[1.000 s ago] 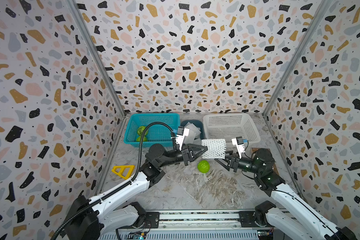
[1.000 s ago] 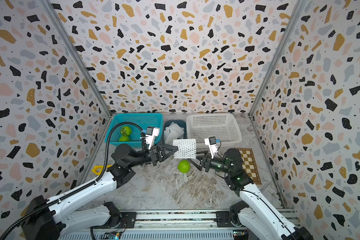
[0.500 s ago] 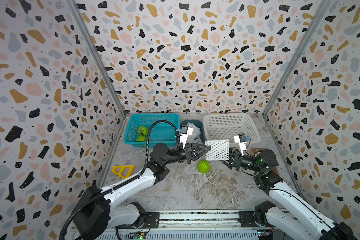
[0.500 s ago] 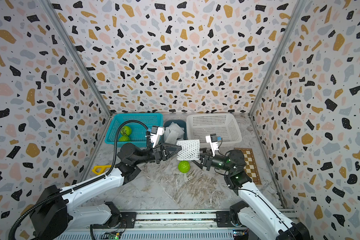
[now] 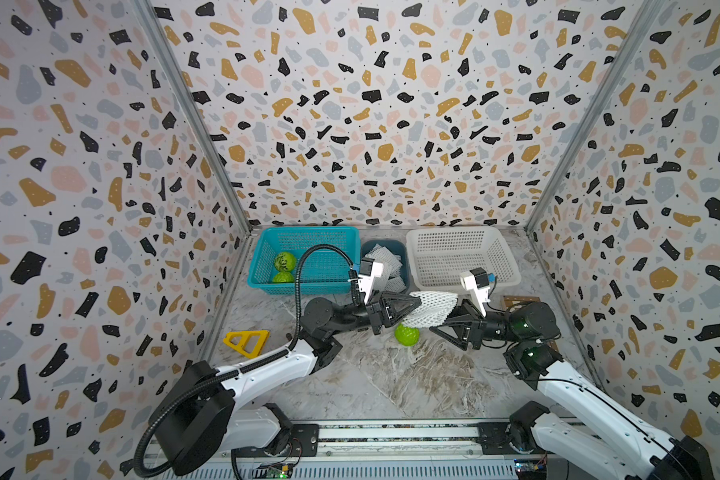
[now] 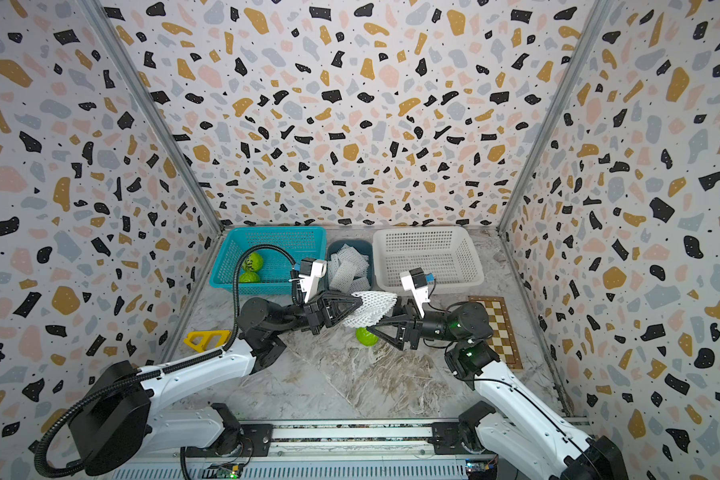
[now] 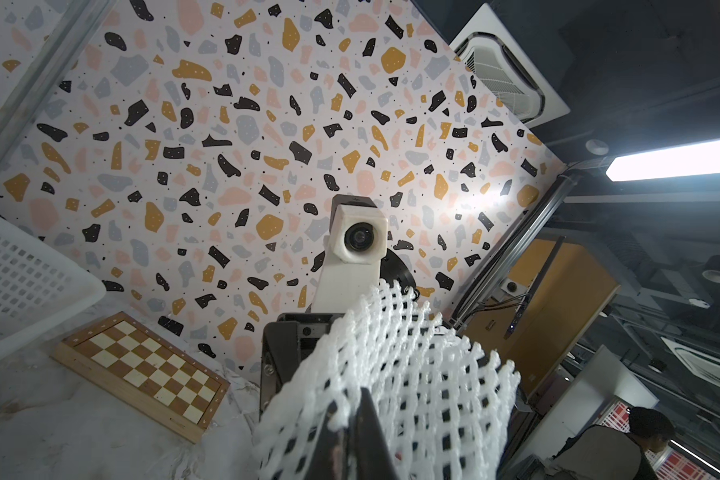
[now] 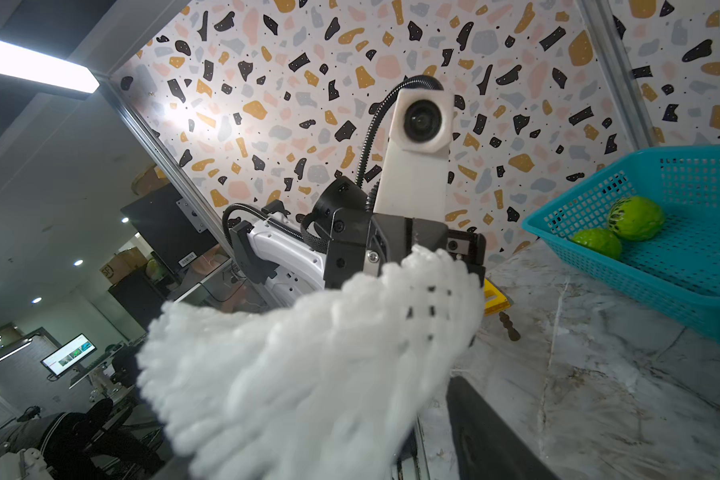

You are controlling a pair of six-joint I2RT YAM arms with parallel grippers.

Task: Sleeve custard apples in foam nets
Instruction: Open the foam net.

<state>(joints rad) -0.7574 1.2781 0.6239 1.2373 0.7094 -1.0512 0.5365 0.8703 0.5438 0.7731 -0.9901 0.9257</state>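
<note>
My right pincer moved in, jaws apart at the white foam mesh net — left pincer stays clamped on it. Next, I reckon: bumpy green custard apple.

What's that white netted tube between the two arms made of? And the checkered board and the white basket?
Foam net: looks like soft matte white foam, puffy strands with diamond holes. Chessboard: seemingly wood, light and brown squares in a tan frame. White basket: probably rigid plastic, smooth, with moulded grid holes.
</note>
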